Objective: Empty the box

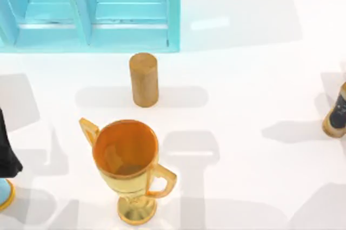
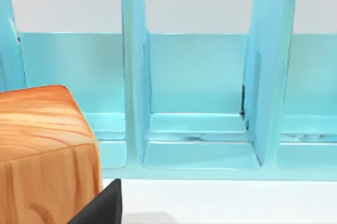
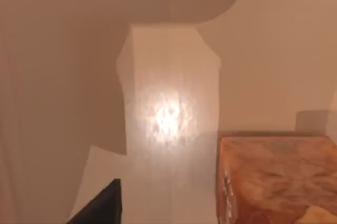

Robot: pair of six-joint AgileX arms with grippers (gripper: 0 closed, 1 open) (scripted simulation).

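Left arm (image 1: 6, 159) sits at the table's left edge, right arm (image 1: 338, 113) at the right edge; whether either gripper is released or clenched I cannot tell. At the far left stands the box (image 1: 89, 11), its compartments facing the table. Just in front of it stands a cylinder (image 1: 144, 79), and nearer, a trophy (image 1: 128, 165). A wooden block (image 2: 45, 153) shows close in the left wrist view.

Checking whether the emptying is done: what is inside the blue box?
The box compartments seen from the top and left wrist views hold nothing. Its far part lies beyond the picture edge, so that stays unknown.
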